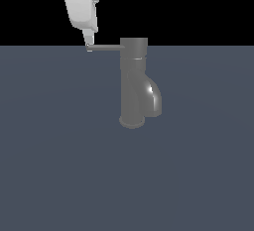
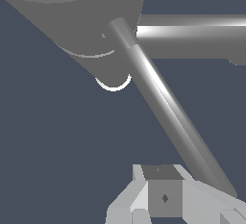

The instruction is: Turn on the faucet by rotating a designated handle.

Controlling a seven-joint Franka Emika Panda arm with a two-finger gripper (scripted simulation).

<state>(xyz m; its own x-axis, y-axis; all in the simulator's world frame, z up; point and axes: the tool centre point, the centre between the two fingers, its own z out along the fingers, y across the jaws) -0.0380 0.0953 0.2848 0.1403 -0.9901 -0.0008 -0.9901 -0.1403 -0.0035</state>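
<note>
From the exterior view's left, I see my gripper (image 1: 89, 46) hanging at the free tip of the handle (image 1: 106, 47), seemingly touching it; whether the fingers are spread or pressed together, I cannot tell. The handle runs level to the faucet (image 1: 135, 84), standing upright on open grey floor (image 1: 59, 165).

We look for words, numbers or signs, and we find none to read. The faucet (image 1: 134, 84) is plain dark grey, with no brand or mark on it. Its handle (image 1: 105, 48) is bare too. The white gripper (image 1: 89, 47) shows no letters. In the wrist view we see one tiny dark diamond shape on a grey block of the gripper, but it is not a letter or number.
</note>
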